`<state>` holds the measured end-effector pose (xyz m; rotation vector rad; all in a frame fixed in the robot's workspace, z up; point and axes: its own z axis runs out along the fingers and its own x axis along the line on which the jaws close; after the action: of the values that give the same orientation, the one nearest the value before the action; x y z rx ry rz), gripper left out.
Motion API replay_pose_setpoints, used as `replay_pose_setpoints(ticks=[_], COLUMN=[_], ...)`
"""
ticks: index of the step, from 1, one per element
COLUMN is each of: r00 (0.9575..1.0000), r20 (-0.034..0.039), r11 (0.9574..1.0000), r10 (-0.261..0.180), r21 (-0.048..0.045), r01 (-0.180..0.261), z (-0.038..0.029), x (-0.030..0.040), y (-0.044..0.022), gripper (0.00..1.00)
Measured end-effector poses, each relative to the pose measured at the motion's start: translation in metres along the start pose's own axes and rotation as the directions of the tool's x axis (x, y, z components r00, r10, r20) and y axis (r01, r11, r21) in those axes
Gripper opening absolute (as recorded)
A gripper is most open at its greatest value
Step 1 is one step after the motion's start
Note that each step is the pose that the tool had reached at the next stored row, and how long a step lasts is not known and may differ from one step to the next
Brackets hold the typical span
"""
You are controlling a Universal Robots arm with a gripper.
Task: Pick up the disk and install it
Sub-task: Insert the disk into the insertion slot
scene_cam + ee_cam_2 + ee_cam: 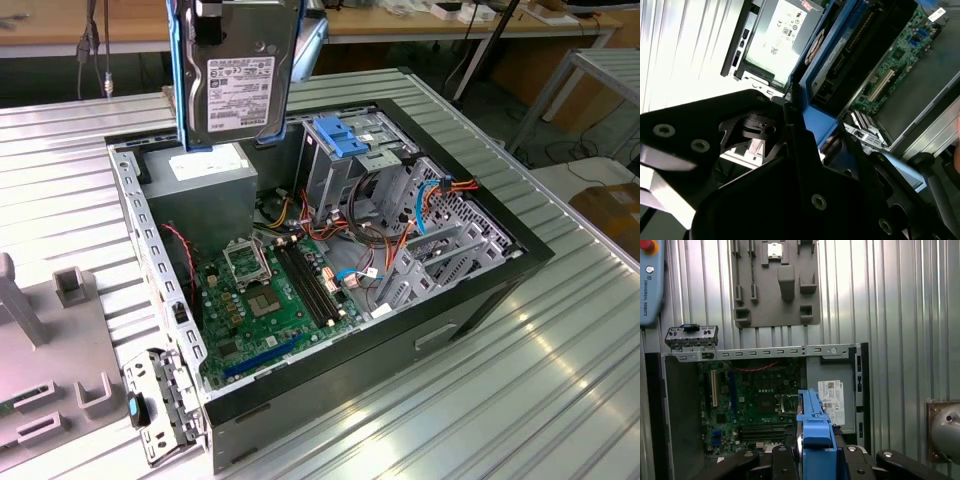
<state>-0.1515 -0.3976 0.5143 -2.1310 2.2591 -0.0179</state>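
The fingers [782, 462] pinch the disk [238, 85] by its top edge (blue frame included), so it hangs upright beneath them, clear above the open case [450, 330].

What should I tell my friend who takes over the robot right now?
Gripper: shut on the disk, clamping its blue frame.
Disk: hanging upright in the air above the open computer case, over the grey power-supply box.
Done: the disk is picked up.
Left: the disk is not installed yet. The drive cage, with a blue bracket on top, stands to the exterior view's right of the disk.
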Motion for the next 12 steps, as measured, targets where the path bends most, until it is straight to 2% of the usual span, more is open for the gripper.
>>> replay_pose_setpoints(ticks=[2, 5, 11, 12], r00=[1.0, 1.0, 1.0, 1.0], r20=[0.0001, -0.0001, -0.0001, -0.0002], r11=[1.0, 1.0, 1.0, 1.0], r10=[0.0, 0.002, 0.003, 0.004], r21=[0.001, 0.0009, 0.0009, 0.0009], r01=[0.0, -0.002, -0.003, -0.004], z=[0.0025, 0.004, 0.0051, 0.0055], x=[0.0007, 0.0142, 0.0261, 0.0306], y=[-0.0041, -0.0069, -0.0093, -0.0101], gripper=[0.37, 0.37, 0.37, 0.37])
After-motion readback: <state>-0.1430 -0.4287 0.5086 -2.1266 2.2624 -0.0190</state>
